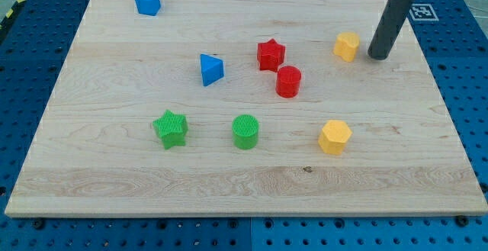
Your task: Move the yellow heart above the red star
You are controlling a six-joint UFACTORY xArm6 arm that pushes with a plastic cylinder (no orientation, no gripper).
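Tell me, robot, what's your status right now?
My tip on the board, just to the view's right of the yellow heart, small gap. Red star further to the view's left, red cylinder beside it. Path between heart and star clear.

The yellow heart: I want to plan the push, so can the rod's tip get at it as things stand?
Probably yes. My tip stands just to the view's right of the yellow heart, with bare board between them and no block in the gap. The red star lies beyond the heart, to the view's left.
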